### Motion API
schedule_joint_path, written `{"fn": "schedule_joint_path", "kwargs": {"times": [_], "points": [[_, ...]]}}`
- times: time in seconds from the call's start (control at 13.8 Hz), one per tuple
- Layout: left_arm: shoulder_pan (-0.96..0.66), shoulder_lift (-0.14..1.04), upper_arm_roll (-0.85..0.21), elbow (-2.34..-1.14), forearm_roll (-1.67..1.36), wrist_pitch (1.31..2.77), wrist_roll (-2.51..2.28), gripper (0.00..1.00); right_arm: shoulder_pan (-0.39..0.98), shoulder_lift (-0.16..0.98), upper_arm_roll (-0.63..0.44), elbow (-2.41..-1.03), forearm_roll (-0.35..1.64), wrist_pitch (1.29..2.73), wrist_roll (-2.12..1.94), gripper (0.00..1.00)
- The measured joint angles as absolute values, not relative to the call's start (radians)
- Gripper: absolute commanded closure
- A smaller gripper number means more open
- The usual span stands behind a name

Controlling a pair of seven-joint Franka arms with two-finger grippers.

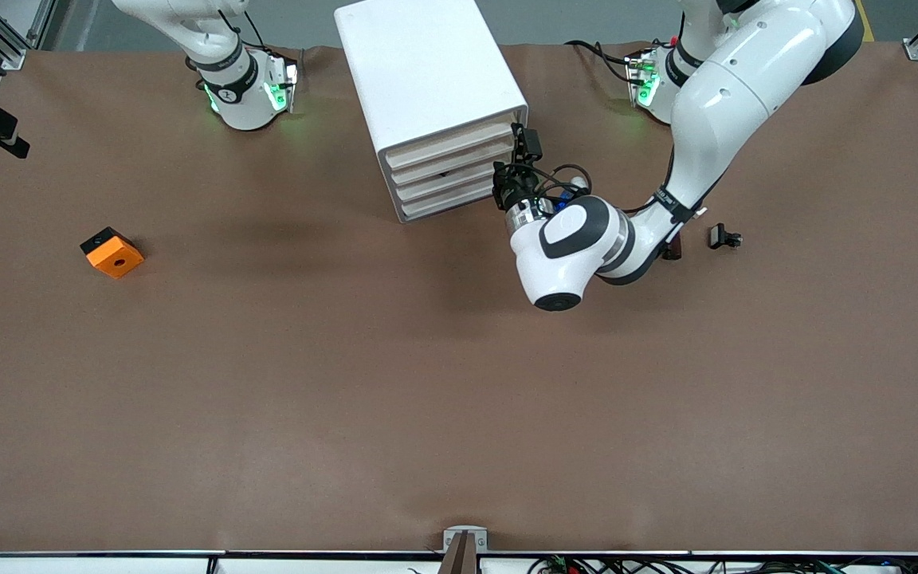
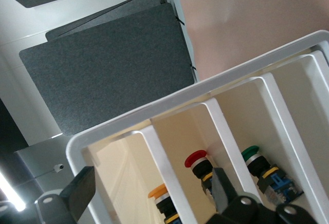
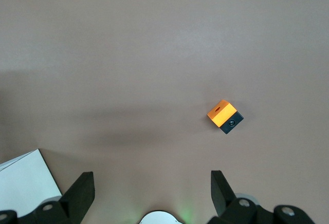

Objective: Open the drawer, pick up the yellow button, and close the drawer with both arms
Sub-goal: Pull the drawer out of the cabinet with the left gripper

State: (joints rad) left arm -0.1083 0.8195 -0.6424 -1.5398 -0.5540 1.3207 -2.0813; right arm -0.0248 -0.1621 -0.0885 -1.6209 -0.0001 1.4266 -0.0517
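Note:
The white cabinet (image 1: 427,72) stands near the robots' bases. Its four slat fronts lie level with one another, and the drawer (image 1: 447,146) is the highest. My left gripper (image 1: 521,147) is open at the cabinet front's end toward the left arm. In the left wrist view its fingers (image 2: 82,188) straddle the drawer's front (image 2: 115,172). The orange cap of the button (image 2: 158,191) shows there, half hidden by a white ledge. My right gripper (image 3: 151,180) hangs open over bare table close to its base, with nothing between its fingers.
An orange square block (image 1: 112,253) (image 3: 224,116) lies toward the right arm's end. A small black part (image 1: 723,237) lies beside the left arm. A red-capped button (image 2: 197,160) and a green-capped one (image 2: 251,153) show in lower drawers.

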Motion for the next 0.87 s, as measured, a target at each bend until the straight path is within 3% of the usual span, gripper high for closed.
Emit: {"fn": "schedule_joint_path", "kwargs": {"times": [0.22, 0.65, 0.87], "points": [[-0.145, 0.831, -0.631, -1.537, -0.554, 1.326, -2.107, 0.00, -0.025, -0.162, -0.090, -1.621, 0.000, 1.426, -0.052, 0.00], [-0.186, 0.832, -0.620, -1.536, -0.554, 1.329, -2.133, 0.36, -0.025, -0.162, -0.090, -1.621, 0.000, 1.426, -0.052, 0.00], [-0.202, 0.833, -0.620, -1.536, -0.554, 1.329, -2.141, 0.39, -0.025, -0.162, -0.090, -1.621, 0.000, 1.426, -0.052, 0.00]]}}
